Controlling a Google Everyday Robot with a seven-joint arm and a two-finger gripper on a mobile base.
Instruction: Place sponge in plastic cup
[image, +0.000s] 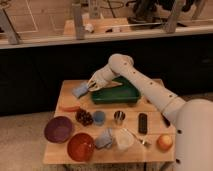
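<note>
My gripper (90, 86) is over the table's back left corner, beside the left end of the green tray (116, 95). It is shut on a blue-grey sponge (80, 90) and holds it well above the tabletop. A small blue plastic cup (99, 117) stands upright in the middle of the table, in front of and right of the sponge. A clear plastic cup (124, 139) lies on its side near the front edge.
A metal cup (119, 117) stands next to the blue cup, with dark grapes (84, 117) on its left. A purple bowl (58, 129), a red bowl (80, 146), a blue cloth (104, 137), a black bar (142, 122) and an orange fruit (164, 142) fill the front.
</note>
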